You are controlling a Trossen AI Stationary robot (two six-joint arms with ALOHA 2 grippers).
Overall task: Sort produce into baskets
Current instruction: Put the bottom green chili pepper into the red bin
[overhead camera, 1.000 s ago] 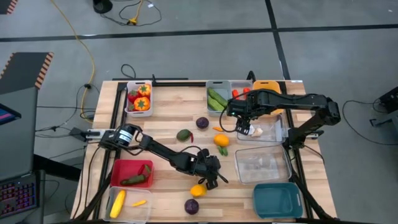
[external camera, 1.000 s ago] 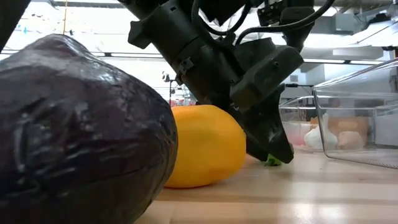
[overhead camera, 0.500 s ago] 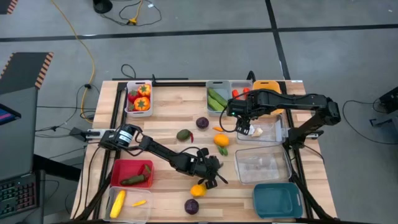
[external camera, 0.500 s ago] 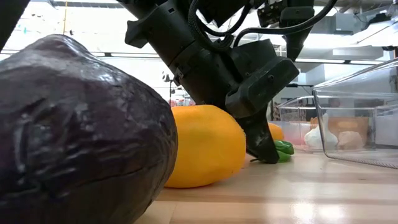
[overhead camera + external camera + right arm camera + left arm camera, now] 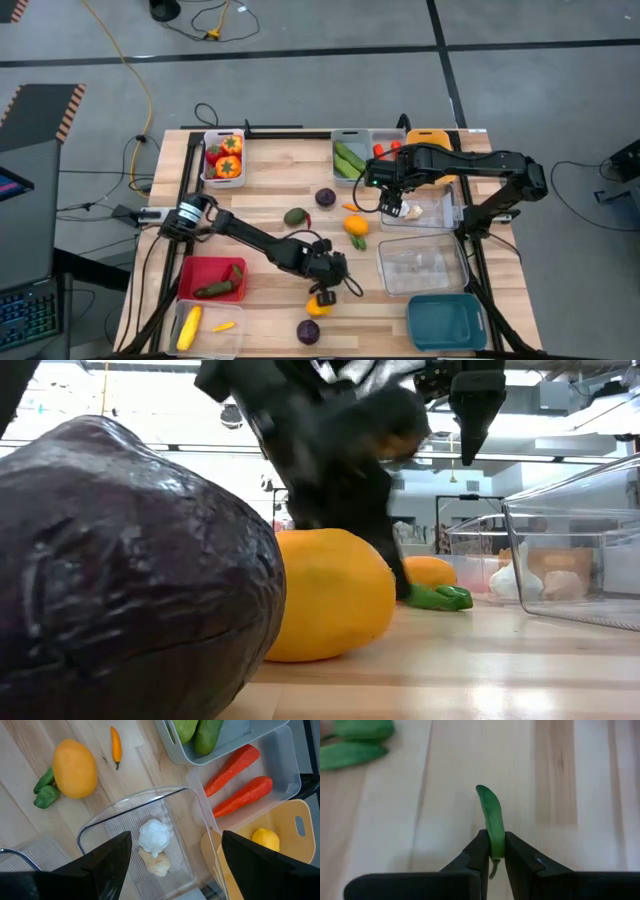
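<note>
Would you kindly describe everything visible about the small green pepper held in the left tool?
The small green pepper is slim, smooth and glossy like plastic, tapering to a curved, pointed tip, with a thin stem at its gripped end. The left tool is shut on that stem end, its two dark fingers pressing either side. The pepper points away from the tool over bare light wood of the table; whether it touches the wood is unclear.

The high view looks straight down on the whole pale wooden slatted table (image 5: 270,200); the low view sits at tabletop height, pressed close against a dark purple round vegetable (image 5: 130,570), facing the room. Each wrist view looks down close at the boards, and the right one shares a smooth orange-yellow fruit (image 5: 75,768) with the high view
</note>
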